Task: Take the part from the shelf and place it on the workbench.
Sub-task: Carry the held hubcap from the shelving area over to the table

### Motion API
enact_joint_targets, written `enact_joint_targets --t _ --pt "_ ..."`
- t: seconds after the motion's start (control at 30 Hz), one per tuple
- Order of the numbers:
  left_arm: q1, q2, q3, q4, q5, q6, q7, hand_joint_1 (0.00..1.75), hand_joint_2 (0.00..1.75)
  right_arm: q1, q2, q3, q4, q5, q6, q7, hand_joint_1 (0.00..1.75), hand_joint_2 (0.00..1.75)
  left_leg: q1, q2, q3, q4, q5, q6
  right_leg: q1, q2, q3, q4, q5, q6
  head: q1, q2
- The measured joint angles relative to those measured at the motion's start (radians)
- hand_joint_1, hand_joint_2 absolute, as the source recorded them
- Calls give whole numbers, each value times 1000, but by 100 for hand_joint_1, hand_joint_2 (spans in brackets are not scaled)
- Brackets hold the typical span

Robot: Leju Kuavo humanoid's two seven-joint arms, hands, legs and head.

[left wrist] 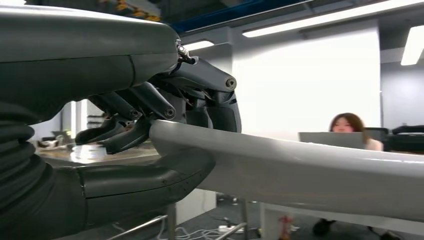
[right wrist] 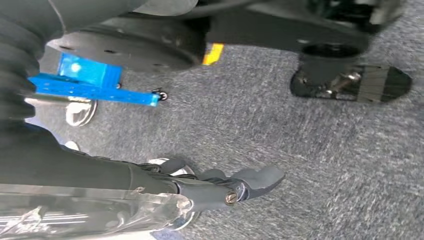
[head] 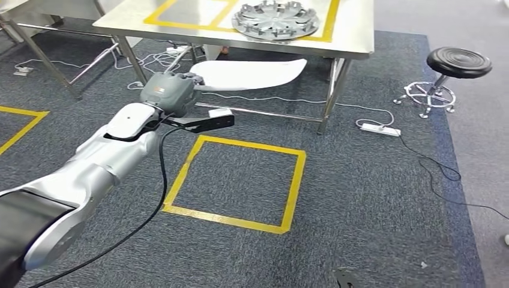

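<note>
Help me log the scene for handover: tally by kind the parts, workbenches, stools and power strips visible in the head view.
White part, held by the left hand: 1
Round grey part: 1
Workbench: 2
Stool: 1
Power strip: at least 2
Total: at least 7

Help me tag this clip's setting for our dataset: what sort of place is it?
Probably an indoor robot test lab or workshop: a steel workbench with a yellow-taped zone holding a round metal part, a yellow tape square on grey carpet, and a person at a desk behind.
</note>
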Motion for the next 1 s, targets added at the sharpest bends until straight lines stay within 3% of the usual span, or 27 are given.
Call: enact_joint_targets --t 0.07,0.1,0.17,0.23,0.3,0.33,0.37,0.43,0.5,0.63,0.9,1.0 --pt "-1 -2 0 0 0 0 0 175 175 1 0 0 0 0 0 0 0 175 -2 22 5 -3 -4 -8 1 24 1 -4 1 -12 -1 0" --pt "-1 -3 0 0 0 0 0 175 175 2 0 0 0 0 0 0 0 175 0 20 7 -1 -9 -13 -1 36 2 -7 3 -17 -1 0" --pt "-2 -2 0 -1 1 0 0 175 175 1 0 -1 0 2 -5 0 0 175 3 -20 -12 47 -41 -23 -8 58 7 -13 6 -28 -4 0" --pt "0 2 0 0 2 0 1 175 175 -2 0 -1 0 9 -14 -2 0 175 6 -71 -74 165 -93 -29 -12 78 8 -14 7 -34 -9 0" --pt "6 7 -1 0 3 0 2 175 175 -2 1 -1 0 17 -21 -3 0 175 6 -84 -130 252 -110 -32 -14 99 8 -14 7 -36 -11 0" --pt "8 9 -1 1 4 0 2 175 175 -1 2 0 0 20 -23 -2 0 175 7 -85 -137 249 -92 -32 -16 109 9 -14 6 -35 -11 0" --pt "8 10 -2 1 4 0 3 175 175 0 2 0 0 25 -25 -2 0 175 7 -86 -126 213 -59 -32 -17 117 10 -13 6 -34 -12 0" --pt "4 10 -2 1 6 0 3 175 175 -1 2 2 0 34 -28 0 0 175 11 -91 -74 94 9 -33 -18 128 8 -8 4 -25 -14 0" --pt "-1 7 -3 1 9 0 3 175 175 -2 1 3 0 38 -31 3 0 175 15 -100 -38 13 34 -28 -15 134 3 -4 1 -16 -15 0" --pt "-2 4 -4 1 15 -1 5 175 175 2 1 3 0 39 -33 6 0 175 13 -106 -32 -5 35 -15 -12 131 5 -9 3 -38 -18 0" --pt "-3 4 -6 1 13 -18 10 175 175 -1 1 3 0 35 -33 6 0 175 12 -109 -33 -4 37 -4 -13 125 16 -27 12 -7 -18 0" --pt "-4 3 -8 2 10 -18 16 175 175 -1 2 3 0 33 -33 6 0 175 12 -109 -33 -5 38 -4 -13 125 15 -28 12 -3 -18 0"
